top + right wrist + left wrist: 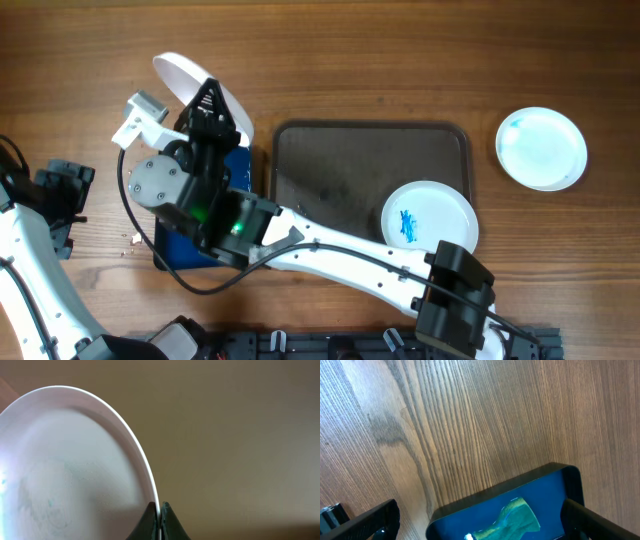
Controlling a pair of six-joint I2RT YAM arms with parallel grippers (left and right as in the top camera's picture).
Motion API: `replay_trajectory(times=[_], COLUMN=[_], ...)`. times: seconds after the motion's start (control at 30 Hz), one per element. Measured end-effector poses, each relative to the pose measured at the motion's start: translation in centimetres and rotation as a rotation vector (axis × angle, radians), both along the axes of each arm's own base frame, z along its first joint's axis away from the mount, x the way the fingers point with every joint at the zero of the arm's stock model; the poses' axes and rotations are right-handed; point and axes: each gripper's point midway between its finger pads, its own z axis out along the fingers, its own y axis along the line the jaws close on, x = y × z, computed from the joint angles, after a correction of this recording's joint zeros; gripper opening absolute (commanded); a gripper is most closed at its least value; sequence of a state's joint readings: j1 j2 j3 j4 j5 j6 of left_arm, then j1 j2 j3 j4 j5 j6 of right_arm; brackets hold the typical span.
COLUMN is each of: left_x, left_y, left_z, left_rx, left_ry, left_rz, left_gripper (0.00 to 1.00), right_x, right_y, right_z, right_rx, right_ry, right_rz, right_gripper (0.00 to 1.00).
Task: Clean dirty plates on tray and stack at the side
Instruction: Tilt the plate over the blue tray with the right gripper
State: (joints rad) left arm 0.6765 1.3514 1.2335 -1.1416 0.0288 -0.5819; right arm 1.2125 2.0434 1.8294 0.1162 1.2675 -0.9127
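My right gripper (212, 105) is shut on the rim of a white plate (180, 72) and holds it tilted on edge above the blue tray (168, 252). In the right wrist view the gripper (160, 507) pinches the thin rim of that plate (65, 470), whose face shows only a faint blue tint. A second plate (430, 215) with a blue smear lies in the near right corner of the dark tray (330, 160). A third plate (542, 148), faintly blue, rests on the table to the right of the tray. My left gripper (480, 530) stands open just short of the blue tray, holding nothing.
A shiny green wrapper (515, 517) lies in the blue tray (555, 485). The right arm (340, 255) stretches across the near side of the table from the lower right. The left arm (60, 195) stands at the left edge. A few crumbs (130, 240) lie beside the blue tray.
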Motion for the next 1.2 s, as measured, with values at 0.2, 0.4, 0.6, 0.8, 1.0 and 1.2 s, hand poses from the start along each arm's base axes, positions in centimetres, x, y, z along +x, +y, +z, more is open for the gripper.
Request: replay_trajectory(times=[0.2,0.4,0.6,0.8,1.0,1.2], left_x=[0.0,0.0,0.0,0.0,0.0,0.0], left_y=[0.0,0.0,0.0,0.0,0.0,0.0], left_z=[0.0,0.0,0.0,0.0,0.0,0.0], left_rx=[0.000,0.000,0.000,0.000,0.000,0.000], left_ry=[0.000,0.000,0.000,0.000,0.000,-0.001], left_rz=[0.000,0.000,0.000,0.000,0.000,0.000], left_gripper=[1.00,1.00,1.00,1.00,1.00,1.00], right_x=[-0.2,-0.2,-0.4,-1.7,-2.6,-2.6], right_y=[0.2,0.5,0.8,1.9,2.6,2.7], right_z=[-0.1,-0.1,-0.2,-0.2,-0.2,-0.2], right_rx=[-0.055,-0.149,-0.200,-0.218,-0.217,-0.217], right_ry=[0.005,0.011,0.013,0.010,0.008,0.008], right_rz=[0.009,0.028,0.046,0.082,0.108,0.109], right_gripper=[0.05,0.05,0.05,0.05,0.05,0.03])
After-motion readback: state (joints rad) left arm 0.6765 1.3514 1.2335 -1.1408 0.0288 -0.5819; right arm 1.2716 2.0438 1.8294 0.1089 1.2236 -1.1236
